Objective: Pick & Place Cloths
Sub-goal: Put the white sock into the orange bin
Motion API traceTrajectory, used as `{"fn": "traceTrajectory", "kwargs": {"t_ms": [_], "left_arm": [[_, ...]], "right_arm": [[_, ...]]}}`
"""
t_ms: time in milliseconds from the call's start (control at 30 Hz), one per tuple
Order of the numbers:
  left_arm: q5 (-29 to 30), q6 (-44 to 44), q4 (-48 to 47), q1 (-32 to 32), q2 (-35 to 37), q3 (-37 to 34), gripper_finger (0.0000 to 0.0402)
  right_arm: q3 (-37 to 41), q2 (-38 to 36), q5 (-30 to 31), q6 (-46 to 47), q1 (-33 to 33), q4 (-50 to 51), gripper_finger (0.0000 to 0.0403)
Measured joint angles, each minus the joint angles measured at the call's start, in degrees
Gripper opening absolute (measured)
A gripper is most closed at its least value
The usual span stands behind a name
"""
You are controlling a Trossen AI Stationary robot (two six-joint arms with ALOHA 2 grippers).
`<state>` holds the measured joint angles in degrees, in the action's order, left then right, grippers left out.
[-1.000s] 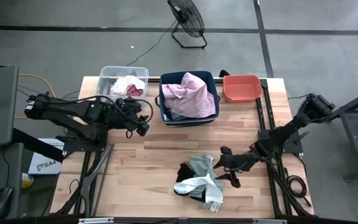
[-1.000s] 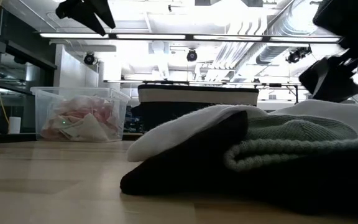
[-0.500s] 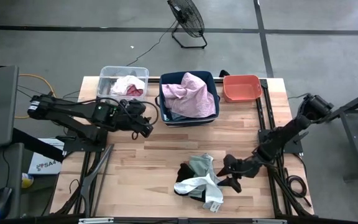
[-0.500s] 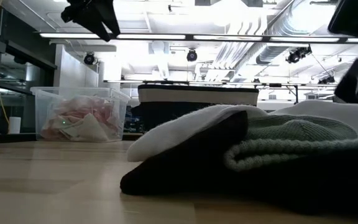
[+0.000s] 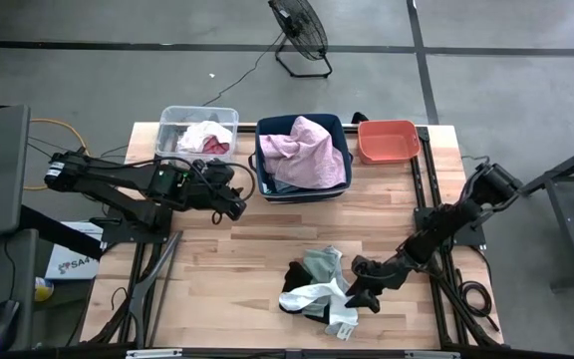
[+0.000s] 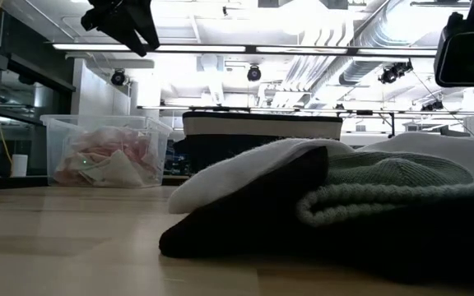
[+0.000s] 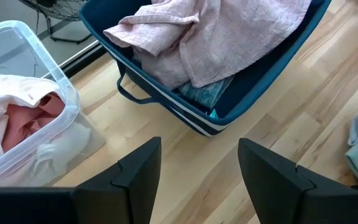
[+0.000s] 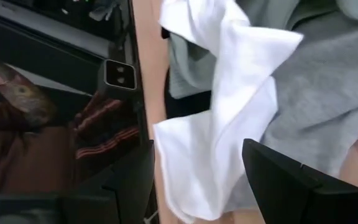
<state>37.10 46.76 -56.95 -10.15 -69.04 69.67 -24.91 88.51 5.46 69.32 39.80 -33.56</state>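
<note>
Beside rumpled soft cloths [image 5: 317, 286] (white, grey) hovers right pincer [image 5: 359, 296].

A pale wooden table [image 5: 217, 259] with a smooth plank grain carries a pile of soft cloths [image 5: 319, 289]: smooth white fabric [image 8: 229, 106], ribbed grey knit [image 6: 385, 193], matt black; at 12 o'clock, clear glossy plastic bin [image 5: 172, 122] beside navy bin [image 5: 263, 160]

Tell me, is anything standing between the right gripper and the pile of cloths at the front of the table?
Nothing visible does. The right gripper, fingers open, is at the right edge of the cloth pile, with the white cloth directly ahead. The left gripper waits near the navy bin.
</note>
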Motion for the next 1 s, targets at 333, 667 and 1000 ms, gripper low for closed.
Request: {"fn": "traceTrajectory", "kwargs": {"t_ms": [333,667,1000], "left_arm": [[-0.3,0.0,0.4,0.0,0.0,0.0,0.0207],[-0.5,0.0,0.4,0.0,0.0,0.0,0.0207],[-0.5,-0.3,0.3,0.0,0.0,0.0,0.0207]], "right_arm": [[0.0,0.9,-3.2,-7.4,-3.7,-1.9,0.0234],[-5.7,0.9,-4.4,-9.6,-4.3,6.6,0.02],[-5.9,0.9,-5.0,-12.8,-5.5,8.2,0.0117]]}}
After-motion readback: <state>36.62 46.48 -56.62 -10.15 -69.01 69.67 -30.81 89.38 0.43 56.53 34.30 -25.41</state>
